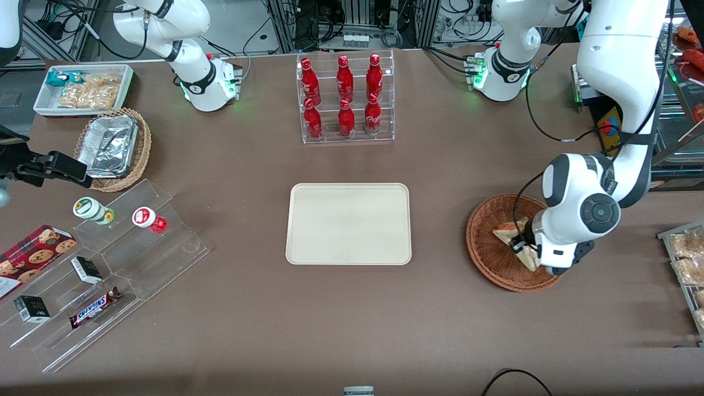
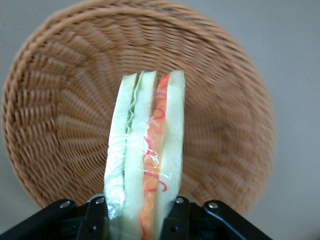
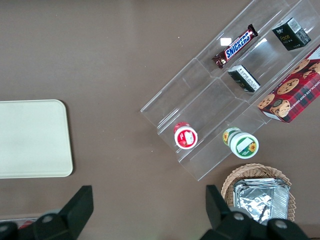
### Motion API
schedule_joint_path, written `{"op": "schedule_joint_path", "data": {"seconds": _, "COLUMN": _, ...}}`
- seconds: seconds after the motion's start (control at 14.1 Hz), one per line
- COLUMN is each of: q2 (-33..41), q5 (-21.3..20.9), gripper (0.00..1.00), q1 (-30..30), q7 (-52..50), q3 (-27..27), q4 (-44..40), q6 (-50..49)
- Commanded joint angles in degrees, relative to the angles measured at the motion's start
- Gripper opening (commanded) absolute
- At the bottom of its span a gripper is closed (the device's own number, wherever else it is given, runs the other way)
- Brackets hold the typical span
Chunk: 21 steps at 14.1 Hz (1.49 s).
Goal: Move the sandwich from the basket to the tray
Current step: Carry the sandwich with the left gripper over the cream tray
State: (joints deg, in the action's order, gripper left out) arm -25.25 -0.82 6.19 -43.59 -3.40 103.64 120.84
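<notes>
The sandwich (image 2: 145, 150), a clear-wrapped wedge of white bread with green and red filling, stands on edge between my gripper's fingers (image 2: 175, 215). My left gripper (image 2: 136, 214) is shut on it, right over the inside of the reddish-brown wicker basket (image 2: 60, 125). From the front, the gripper (image 1: 522, 248) and sandwich (image 1: 511, 234) sit within the basket (image 1: 479, 242) toward the working arm's end of the table; the wrist covers part of both. Whether the sandwich still touches the basket floor is unclear. The cream tray (image 1: 348, 223) lies bare mid-table, beside the basket.
A clear rack of red bottles (image 1: 345, 99) stands farther from the front camera than the tray. Toward the parked arm's end are a stepped acrylic shelf (image 1: 110, 275) with snacks, a tan basket of foil containers (image 1: 113, 148) and a white snack bin (image 1: 82, 88).
</notes>
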Motion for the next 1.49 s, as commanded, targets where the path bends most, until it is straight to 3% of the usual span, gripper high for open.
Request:
{"op": "schedule_joint_path", "data": {"seconds": 0.0, "q2": 0.21, "q5": 0.21, "gripper": 0.21, "q1": 6.53, "q7": -1.41, "q3": 0.42, "q4": -4.13, "q6": -3.86}}
{"op": "schedule_joint_path", "data": {"seconds": 0.28, "q2": -1.89, "q5": -0.32, "gripper": 0.22, "q1": 17.43, "q7": -1.77, "q3": 0.5, "q4": -7.29, "q6": -3.77}}
{"op": "schedule_joint_path", "data": {"seconds": 0.78, "q2": -15.78, "q5": 0.39, "gripper": 0.25, "q1": 32.29, "q7": -3.08, "q3": 0.42, "q4": -21.79, "q6": -3.86}}
{"op": "schedule_joint_path", "data": {"seconds": 0.99, "q2": -19.91, "q5": 0.39, "gripper": 0.24, "q1": 35.55, "q7": -4.05, "q3": 0.33, "q4": -24.88, "q6": -3.51}}
{"op": "schedule_joint_path", "data": {"seconds": 1.42, "q2": -25.8, "q5": 0.39, "gripper": 0.25, "q1": 36.26, "q7": -4.49, "q3": -1.43, "q4": -32.35, "q6": -3.42}}
